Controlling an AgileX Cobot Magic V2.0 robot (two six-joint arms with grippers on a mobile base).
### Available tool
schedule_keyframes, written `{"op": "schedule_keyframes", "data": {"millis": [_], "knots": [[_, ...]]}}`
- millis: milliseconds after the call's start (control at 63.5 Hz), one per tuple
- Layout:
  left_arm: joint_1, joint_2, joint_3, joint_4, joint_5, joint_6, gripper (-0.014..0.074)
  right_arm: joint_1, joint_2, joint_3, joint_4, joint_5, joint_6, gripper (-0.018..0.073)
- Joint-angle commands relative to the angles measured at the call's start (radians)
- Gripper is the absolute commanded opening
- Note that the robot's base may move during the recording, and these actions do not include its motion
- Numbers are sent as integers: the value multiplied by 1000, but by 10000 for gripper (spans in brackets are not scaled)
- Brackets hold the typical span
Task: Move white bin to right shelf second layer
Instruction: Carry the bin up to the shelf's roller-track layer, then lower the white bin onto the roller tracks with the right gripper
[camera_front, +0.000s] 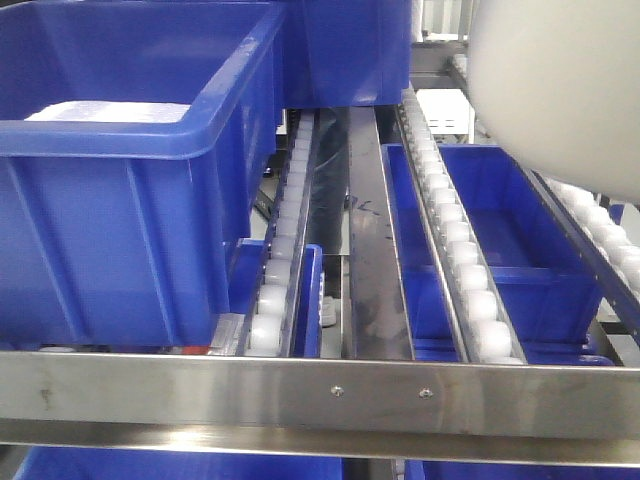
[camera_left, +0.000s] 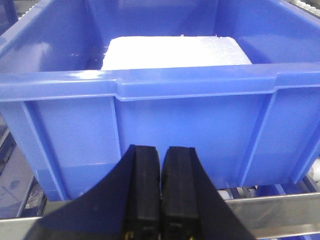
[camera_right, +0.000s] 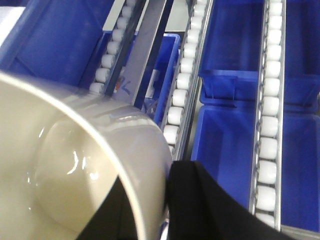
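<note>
The white bin (camera_front: 560, 90) hung at the upper right of the front view, over the right-hand roller tracks of the right shelf second layer (camera_front: 470, 300). It was blurred and cut off by the frame, and whether it touched the rollers could not be told. In the right wrist view its glossy cream inside faced the camera. The right gripper (camera_right: 152, 177) had the wall pinched between one black finger inside and one outside.

The only writing was a dark scrawl (camera_front: 365, 205) on the flat steel strip (camera_front: 375, 280) between the tracks, too faint to read.

The left gripper (camera_left: 161, 160) had its fingers pressed together on nothing, just before a blue crate (camera_left: 165, 120) holding a white foam block (camera_left: 175, 52). A steel front crossbar (camera_front: 320, 395) ran across below, with more blue crates (camera_front: 510, 240) on the level beneath.
</note>
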Motion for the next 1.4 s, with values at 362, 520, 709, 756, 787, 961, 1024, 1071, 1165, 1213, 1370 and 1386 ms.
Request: {"op": "schedule_keyframes", "data": {"millis": [362, 520, 709, 756, 787, 961, 1024, 1071, 1165, 1213, 1370, 1386], "knots": [[-2, -14, 27, 0, -86, -5, 85, -60, 183, -33, -111, -95, 0, 55], [-2, -14, 27, 0, -86, -5, 85, -128, 290, -43, -94, -190, 0, 55], [-2, -14, 27, 0, -86, -5, 85, -186, 408, -81, -89, -201, 0, 55], [-2, -14, 27, 0, -86, -5, 85, -193, 432, -86, -89, -203, 0, 55], [-2, -14, 27, 0, -86, -5, 85, -198, 448, -91, -89, -203, 0, 55], [-2, -14, 27, 0, -86, -5, 85, -230, 508, -92, -87, -208, 0, 55], [-2, -14, 27, 0, -86, -5, 85, -249, 526, -92, -87, -208, 0, 55], [-2, -14, 27, 0, -86, -5, 85, -262, 539, -92, -85, -209, 0, 55], [-2, -14, 27, 0, -86, -5, 85, -283, 561, -92, -85, -212, 0, 55], [-2, -14, 27, 0, -86, -5, 85, -284, 573, -92, -84, -217, 0, 55], [-2, -14, 27, 0, -86, -5, 85, -284, 604, -92, -84, -221, 0, 55], [-2, -14, 27, 0, -86, -5, 85, -284, 608, -92, -84, -221, 0, 55]]}}
